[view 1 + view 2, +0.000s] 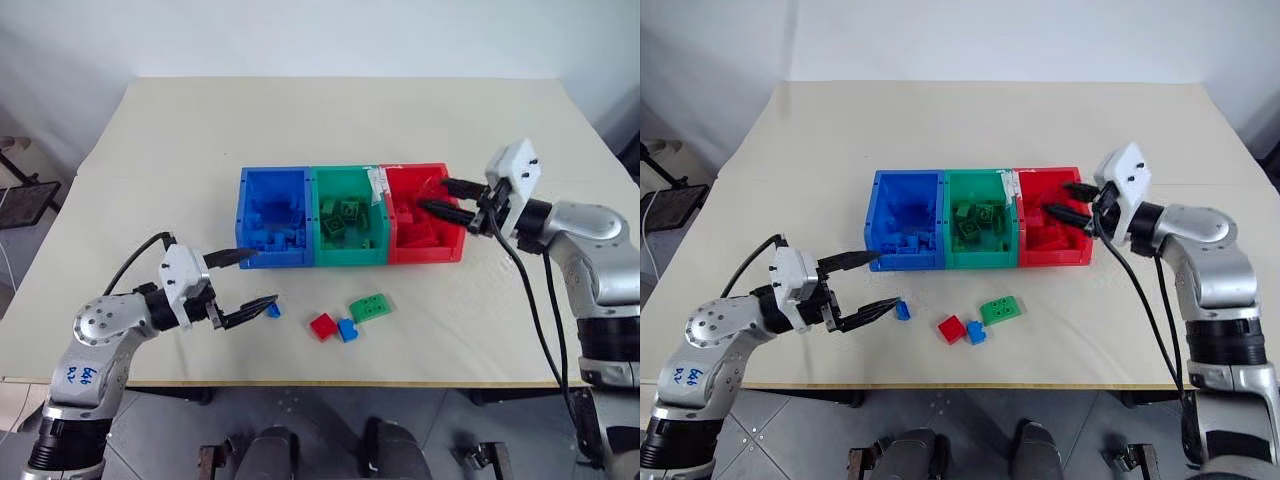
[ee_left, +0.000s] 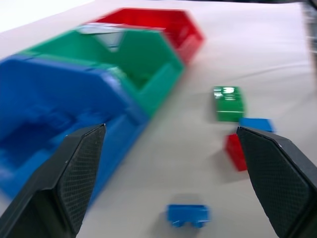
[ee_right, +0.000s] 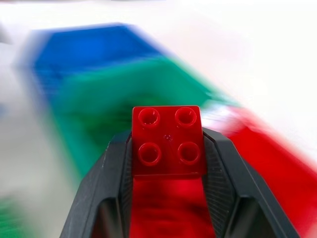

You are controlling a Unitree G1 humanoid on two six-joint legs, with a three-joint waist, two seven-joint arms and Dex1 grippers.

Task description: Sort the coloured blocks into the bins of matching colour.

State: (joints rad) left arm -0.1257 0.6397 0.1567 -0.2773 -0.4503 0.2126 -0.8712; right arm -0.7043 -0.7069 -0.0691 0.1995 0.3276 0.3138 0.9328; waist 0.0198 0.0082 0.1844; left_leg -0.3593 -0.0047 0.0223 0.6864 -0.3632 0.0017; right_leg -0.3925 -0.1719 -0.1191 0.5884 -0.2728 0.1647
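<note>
While our right gripper (image 1: pixel 438 197) squeezes a red block (image 3: pixel 167 140) over the red bin (image 1: pixel 452 245), we could drop it too soon and miss, or bump the wall. Our left gripper (image 1: pixel 250 279) has its fingers wide apart near a small blue block (image 1: pixel 273 310). On the table (image 1: pixel 330 120) lie a red block (image 1: pixel 322 326), two blue blocks (image 1: pixel 347 330) and a green block (image 1: pixel 371 307). The blue bin (image 1: pixel 244 215), green bin (image 1: pixel 319 225) and red bin each hold blocks of their own colour.
</note>
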